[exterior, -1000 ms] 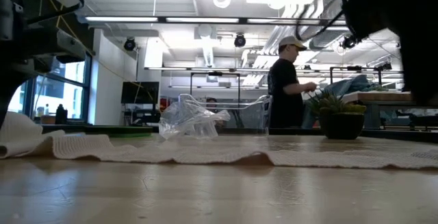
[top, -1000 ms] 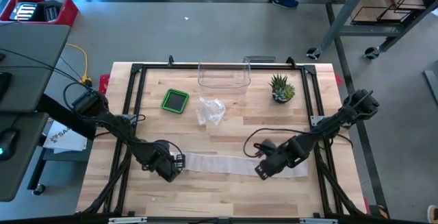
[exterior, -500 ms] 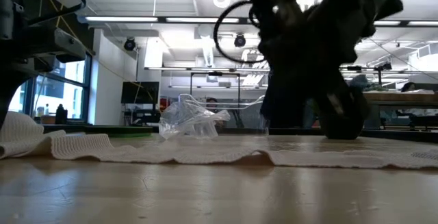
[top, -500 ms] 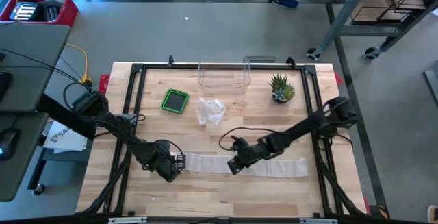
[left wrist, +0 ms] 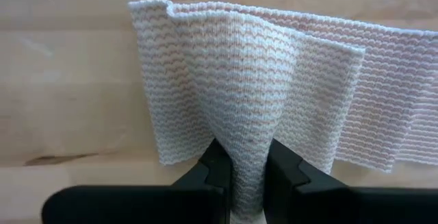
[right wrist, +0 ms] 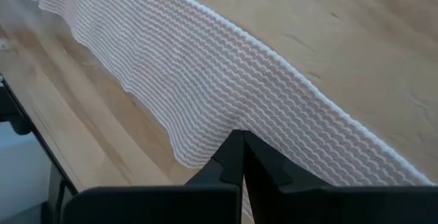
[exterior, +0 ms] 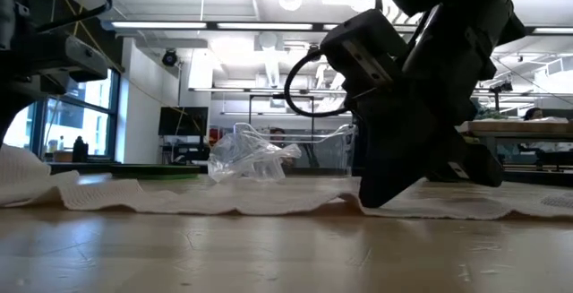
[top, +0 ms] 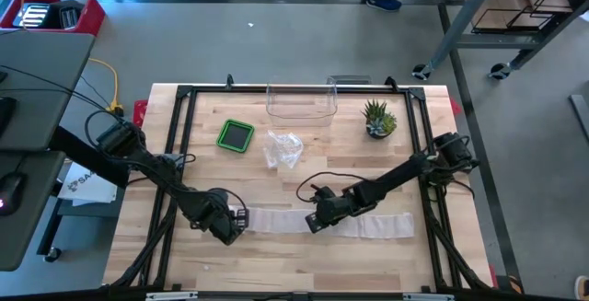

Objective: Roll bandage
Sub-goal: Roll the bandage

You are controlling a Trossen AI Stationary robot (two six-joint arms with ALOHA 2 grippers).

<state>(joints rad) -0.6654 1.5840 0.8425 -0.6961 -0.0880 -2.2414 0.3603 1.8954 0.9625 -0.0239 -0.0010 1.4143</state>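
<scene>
The bandage point(top: 317, 221) lay almost fully stretched out along the front of the bench point(top: 304, 172), so the rolling had hardly begun. The left claw point(top: 232, 225) was clamped on its left end, lifting a fold. The right claw point(top: 315, 220), fingers together, pressed on its middle.
</scene>
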